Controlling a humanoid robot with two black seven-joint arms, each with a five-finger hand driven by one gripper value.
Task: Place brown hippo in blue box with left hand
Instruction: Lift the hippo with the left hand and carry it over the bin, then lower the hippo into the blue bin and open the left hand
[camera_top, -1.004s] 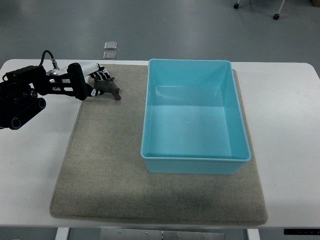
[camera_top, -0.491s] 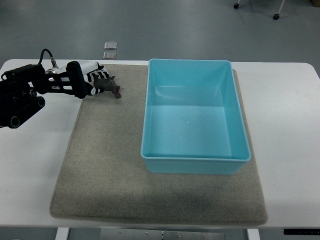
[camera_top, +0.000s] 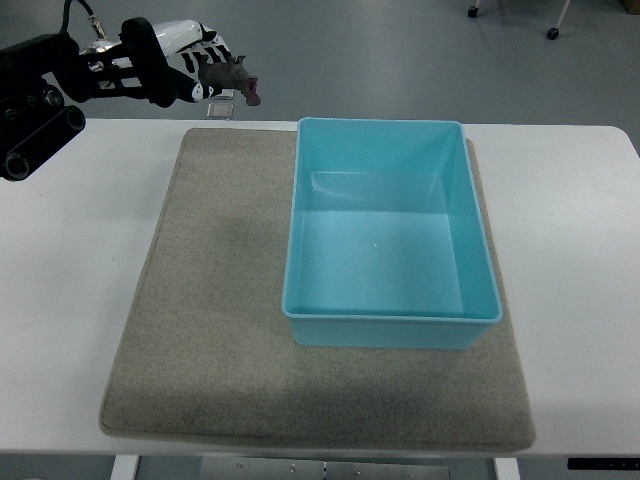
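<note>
Item 1, left hand: arm enters from upper-left edge of pic, black linkage w/ cable on top, forearm running roughly horizontal toward the right. Hand sits at arm's right end, near top of frame, seen over grey floor beyond the table's far edge. White-and-black fingers curled round the toy, pinching it at its left part. Hand raised off the work surface; no contact w/ mat or table.

Item 2, brown hippo: small dark-brown figure, held in left hand. Long axis approx. horizontal in pic, tilting slightly down to the right. Pinkish end points right and a bit toward the camera side; which end is the head, can't tell at this res. Position: up-left of the box's far-left corner, apart from it, not over the box interior.

Item 3, blue box: light-blue rectangular tub, open top, nothing seen inside. Sits on right part of mat, long sides running near-to-far.

Item 4, mat: grey-tan felt-like pad, lies flat on table, box on it.

Item 5, white table: carries mat; bare margins left and right.

Item 6, small clear square: on floor just past table's far edge, below the hippo in pic, partly hidden.
</note>
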